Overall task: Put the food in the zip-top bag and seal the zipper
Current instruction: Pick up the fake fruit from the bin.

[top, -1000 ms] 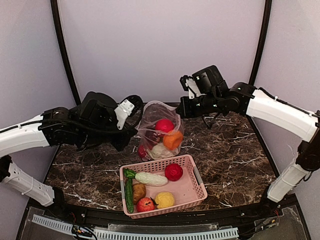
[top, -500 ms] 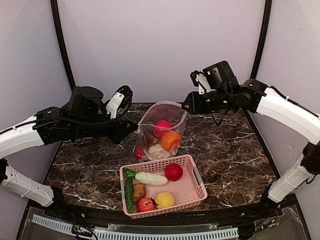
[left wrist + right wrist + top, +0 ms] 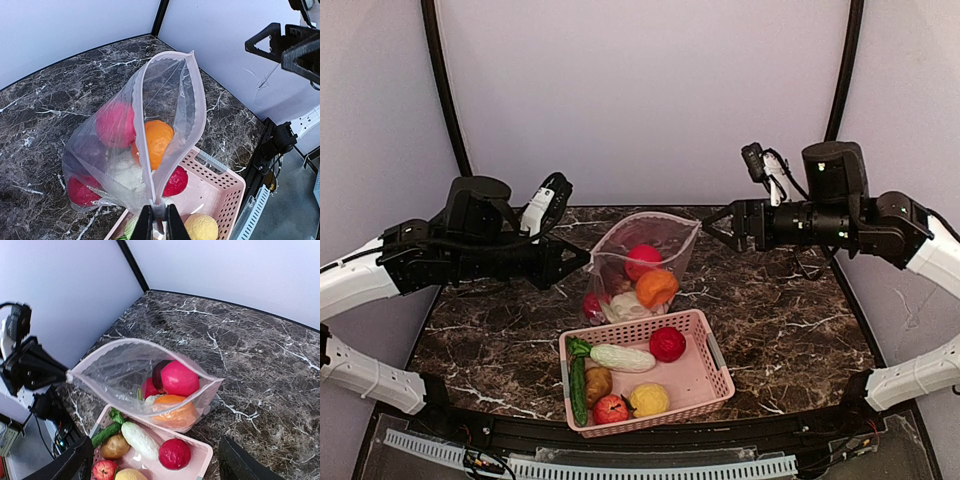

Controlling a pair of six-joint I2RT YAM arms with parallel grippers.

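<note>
Dark marble tabletop (image 3: 770, 300), pale walls. Near edge: pink slatted basket (image 3: 715, 375) w/ smooth toy food (image 3: 667, 343). Just behind: clear floppy zip-top bag (image 3: 645, 265), part-filled, mouth gaping, zipper (image 3: 197, 95) long axis running L–R. Left end effector (image 3: 582, 257) pinches its L corner. Right end effector (image 3: 713, 222), spread and empty, hangs just off the R corner; judged the nearer arm for that end.

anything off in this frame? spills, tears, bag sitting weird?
No spill or tear visible. One oddity: the zip-top bag is held by a single mouth corner pinched in the left gripper; the right gripper is open, clear of it. The zipper gapes unsealed, food sits in the basket.
</note>
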